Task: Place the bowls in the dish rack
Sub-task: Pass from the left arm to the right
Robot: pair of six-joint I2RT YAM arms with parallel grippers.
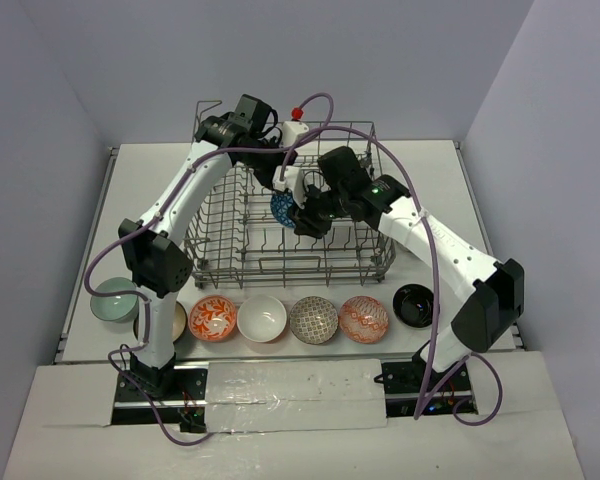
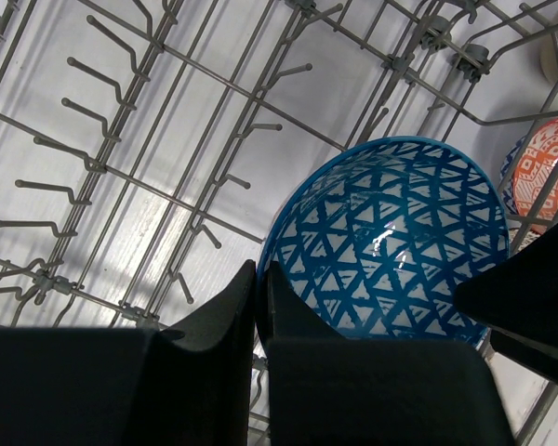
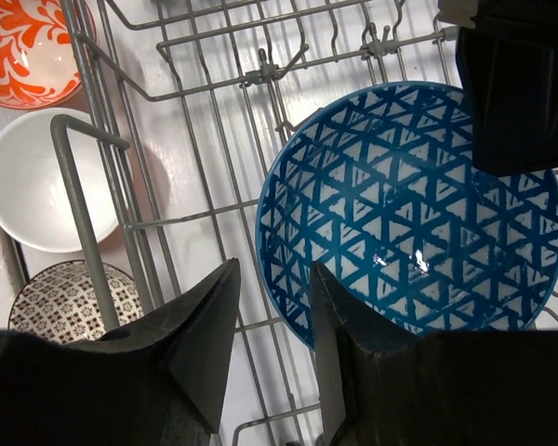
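A blue triangle-patterned bowl [image 1: 283, 210] [image 2: 391, 232] [image 3: 418, 204] hangs tilted on edge inside the dish rack [image 1: 220, 215] [image 2: 102, 167], just above its tines. My left gripper [image 1: 283, 182] [image 2: 259, 277] is shut on the bowl's rim, pinching it between both fingers. My right gripper [image 1: 306, 216] [image 3: 272, 269] is open and straddles the rim on the other side: one finger inside the bowl, the other outside with a gap to the rim. More bowls stand in a row in front of the rack: pale green [image 1: 113, 299], orange-patterned [image 1: 213, 318], white [image 1: 262, 318], grey-patterned [image 1: 313, 319], red-patterned [image 1: 364, 319], black [image 1: 416, 305].
A brown bowl [image 1: 177, 322] is partly hidden behind the left arm's base link. The rack has a raised wire loop [image 1: 208, 105] at its far left corner. Grey walls close in the table on the left, back and right.
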